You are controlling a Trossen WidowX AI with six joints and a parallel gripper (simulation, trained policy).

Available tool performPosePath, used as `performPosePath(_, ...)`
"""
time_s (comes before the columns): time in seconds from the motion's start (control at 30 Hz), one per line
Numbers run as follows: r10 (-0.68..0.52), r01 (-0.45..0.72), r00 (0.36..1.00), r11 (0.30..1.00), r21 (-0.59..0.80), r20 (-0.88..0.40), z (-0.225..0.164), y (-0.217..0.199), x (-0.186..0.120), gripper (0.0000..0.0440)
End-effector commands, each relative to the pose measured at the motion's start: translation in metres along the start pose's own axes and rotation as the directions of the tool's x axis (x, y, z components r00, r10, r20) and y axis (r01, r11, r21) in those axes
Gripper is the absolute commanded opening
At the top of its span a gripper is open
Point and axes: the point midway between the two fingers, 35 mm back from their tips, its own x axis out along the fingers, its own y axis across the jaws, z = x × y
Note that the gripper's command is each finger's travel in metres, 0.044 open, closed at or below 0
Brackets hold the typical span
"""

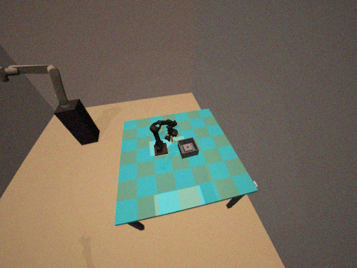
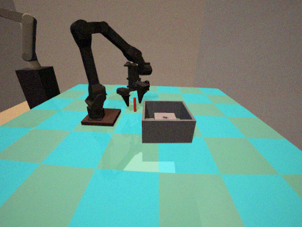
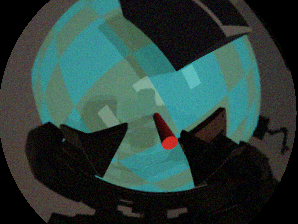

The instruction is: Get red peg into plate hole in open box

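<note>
From over here I can see the gripper spread wide, its fingers pointing down on either side of the red peg and clasping nothing. In the wrist view the peg shows between the two fingers, nearer one than the other; whether that finger brushes it I can't tell. The peg stands upright on the checkered table, just beside the open grey box, on the side toward the arm's reddish-brown base plate. Inside the box lies a pale plate with a small dark hole at its middle. Beyond the base plate, well apart from the box, a second, pale arm rises from a black pedestal. I can't make out any brand, label or writing on any of it.
</note>
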Motion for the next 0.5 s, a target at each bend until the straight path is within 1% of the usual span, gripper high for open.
performPosePath(0.0, -0.015, 0.015, 1.000, 1.000, 0.000, 0.015, 0.003, -0.002, 0.014, 0.0369)
performPosePath(0.17, -0.035, 0.035, 0.999, 0.999, 0.003, 0.016, 0.005, -0.003, 0.026, 0.0238)
performPosePath(0.37, -0.063, 0.063, 0.998, 0.998, 0.019, 0.015, 0.008, -0.004, 0.032, 0.0080)
performPosePath(0.47, -0.083, 0.082, 0.996, 0.996, 0.024, 0.016, 0.010, -0.006, 0.033, 0.0013)
